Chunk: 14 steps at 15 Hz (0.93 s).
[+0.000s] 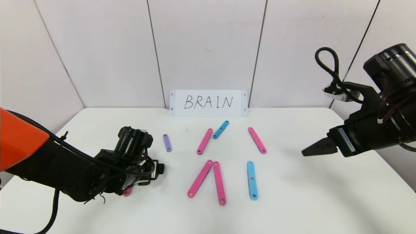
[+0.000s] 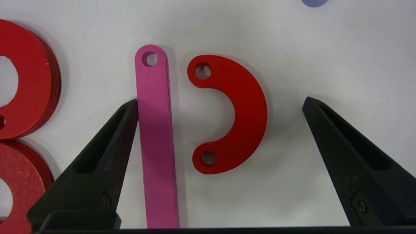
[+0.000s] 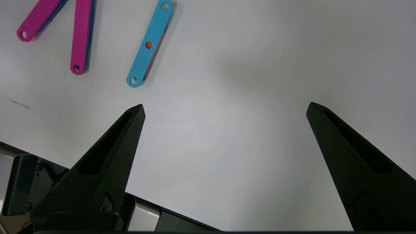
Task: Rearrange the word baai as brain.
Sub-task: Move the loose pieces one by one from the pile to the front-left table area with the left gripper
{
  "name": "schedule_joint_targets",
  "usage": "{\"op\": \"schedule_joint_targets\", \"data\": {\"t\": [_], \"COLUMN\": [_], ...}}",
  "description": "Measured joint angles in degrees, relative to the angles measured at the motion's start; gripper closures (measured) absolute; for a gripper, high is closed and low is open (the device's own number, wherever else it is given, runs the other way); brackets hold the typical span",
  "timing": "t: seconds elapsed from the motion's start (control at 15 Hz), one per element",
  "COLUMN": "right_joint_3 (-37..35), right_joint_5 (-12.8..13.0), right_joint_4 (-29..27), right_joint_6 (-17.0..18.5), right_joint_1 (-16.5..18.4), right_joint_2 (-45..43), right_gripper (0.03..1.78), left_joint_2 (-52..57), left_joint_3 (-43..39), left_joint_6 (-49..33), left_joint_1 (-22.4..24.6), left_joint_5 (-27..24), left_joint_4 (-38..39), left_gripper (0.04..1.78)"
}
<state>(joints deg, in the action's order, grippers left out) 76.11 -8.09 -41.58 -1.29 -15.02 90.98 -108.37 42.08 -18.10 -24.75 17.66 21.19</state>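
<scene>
A: Where do the letter pieces lie, and which is in play?

B: In the left wrist view a red C-shaped curve [image 2: 239, 112] lies flat on the tabletop [image 2: 325, 48], just right of centre, with a pink strip [image 2: 156, 139] just beside it but apart. The left gripper [image 2: 221, 102] hangs over both, jaws released and spread wide: the left-hand finger stands at the strip's outer edge, contact uncertain, while the other finger stands well clear of the curve. Stacked red curves [image 2: 29, 78] sit at the left edge of the frame.

A: And the wider layout?

B: In the head view, a pink pair [image 1: 209, 182] forms an inverted V at lower centre, a blue strip [image 1: 252, 179] lies to its right, and a purple strip [image 1: 167, 142] sits left of centre. The white card [image 1: 208, 103] stands at the back. The right gripper [image 1: 317, 148] hovers at the right of the frame, jaws released, holding nothing.

A: What could go wrong?

B: Probably a double capture: closing here would sweep strip and curve together, skewing both. The flat pieces offer little edge, so the fingertips may slip over them. A drifting approach could also nudge the red stack.
</scene>
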Motion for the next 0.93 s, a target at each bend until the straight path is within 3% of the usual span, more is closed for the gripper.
{"op": "schedule_joint_targets", "data": {"t": [0.93], "right_joint_3": [-0.17], "right_joint_5": [-0.09], "right_joint_4": [-0.01], "right_joint_6": [-0.07], "right_joint_1": [-0.13], "right_joint_2": [0.00], "right_gripper": [0.07], "left_joint_2": [-0.22], "left_joint_3": [-0.41], "left_joint_6": [-0.05], "left_joint_1": [-1.44], "left_joint_5": [-0.04], "left_joint_4": [-0.22], "left_gripper": [0.08]}}
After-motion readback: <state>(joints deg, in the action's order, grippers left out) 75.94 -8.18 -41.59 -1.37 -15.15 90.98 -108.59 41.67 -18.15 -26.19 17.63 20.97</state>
